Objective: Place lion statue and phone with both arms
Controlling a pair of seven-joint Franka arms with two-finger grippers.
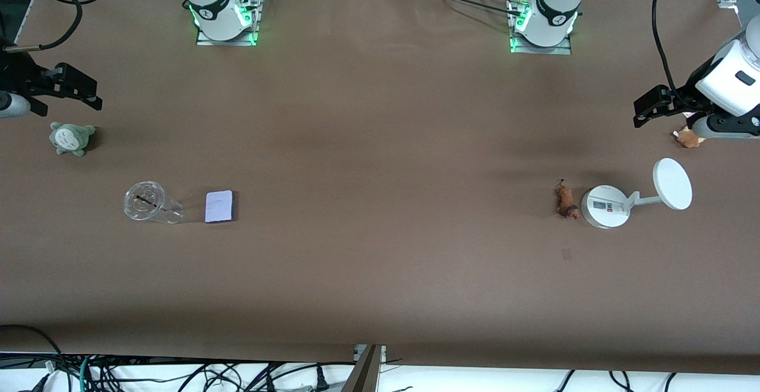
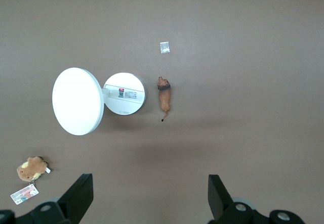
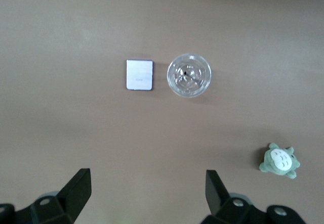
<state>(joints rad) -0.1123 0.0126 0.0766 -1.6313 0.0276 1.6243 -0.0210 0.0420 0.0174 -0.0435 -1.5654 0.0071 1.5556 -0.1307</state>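
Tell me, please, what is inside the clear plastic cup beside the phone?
The clear cup next to the phone shows only a thin dark stick-like line and a small dark spot through its lid. No other contents are visible, and reflections prevent certainty.

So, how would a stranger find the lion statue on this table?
Look toward the left arm's end of the table, at the white round-based stand. The lion statue lies beside its base. It is slender and orange-brown, unlike the rounder tan plush toy.

Even, moderately bright overhead light covers the brown bench (image 1: 380, 142). Shadows are soft and faint. The white stand's disc (image 2: 77, 101) glares, nearly blown out. Both wrist views look slightly soft.
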